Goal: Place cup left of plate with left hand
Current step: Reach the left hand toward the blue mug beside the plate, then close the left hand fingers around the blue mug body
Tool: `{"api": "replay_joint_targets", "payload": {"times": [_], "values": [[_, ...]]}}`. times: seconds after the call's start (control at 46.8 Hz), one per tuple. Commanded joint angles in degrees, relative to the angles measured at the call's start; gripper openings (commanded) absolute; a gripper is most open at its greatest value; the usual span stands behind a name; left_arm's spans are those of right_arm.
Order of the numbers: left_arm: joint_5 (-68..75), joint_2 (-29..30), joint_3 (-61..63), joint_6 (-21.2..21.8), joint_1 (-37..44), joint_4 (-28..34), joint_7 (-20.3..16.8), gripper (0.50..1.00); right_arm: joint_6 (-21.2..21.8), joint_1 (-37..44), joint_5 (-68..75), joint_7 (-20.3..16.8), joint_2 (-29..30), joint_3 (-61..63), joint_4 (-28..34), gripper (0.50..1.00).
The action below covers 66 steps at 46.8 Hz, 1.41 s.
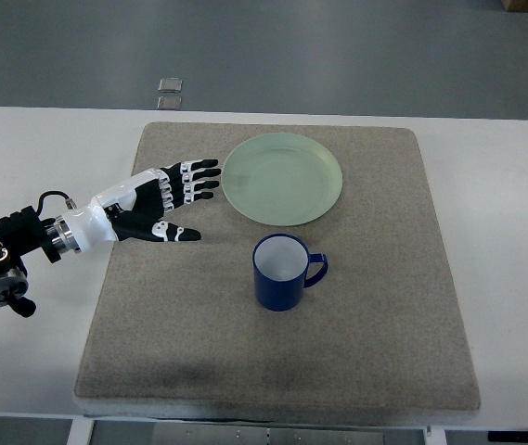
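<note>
Upright, unheld: blue cup (283, 271) on the mat, just below the green plate (283, 178).

Cup white inside, handle to the picture's right, near the plate's lower rim, not touching. Left hand (166, 202) reaches in over the grey mat (375, 315), fingers (199, 178) spread, holding nothing; fingertips just beside the plate's left edge, contact hard to judge. Mat lies on the white bench (505, 278).

No text, label, brand, number or sign can be read anywhere here, from upper left to lower right.
</note>
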Motion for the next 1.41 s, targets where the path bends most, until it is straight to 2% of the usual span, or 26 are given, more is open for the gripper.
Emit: {"api": "replay_joint_targets", "payload": {"times": [0.0, 0.256, 0.726, 1.389], "values": [[0.9, -0.1, 1.6, 0.0, 0.4, -0.9, -0.1, 0.994, 0.0, 0.0, 0.0, 0.0, 0.0, 0.0, 0.0, 0.932], [7.1, -4.7, 2.5, 0.0, 2.0, -1.1, -0.1, 0.996, 0.0, 0.0, 0.0, 0.0, 0.0, 0.0, 0.0, 0.932], [7.6, -8.6, 5.4, 0.0, 1.4, -0.7, 0.3, 0.999, 0.0, 0.0, 0.0, 0.0, 0.0, 0.0, 0.0, 0.932], [7.7, -9.9, 7.4, 0.0, -0.5, -0.5, 0.4, 0.996, 0.0, 0.0, 0.0, 0.0, 0.0, 0.0, 0.0, 0.932]]}}
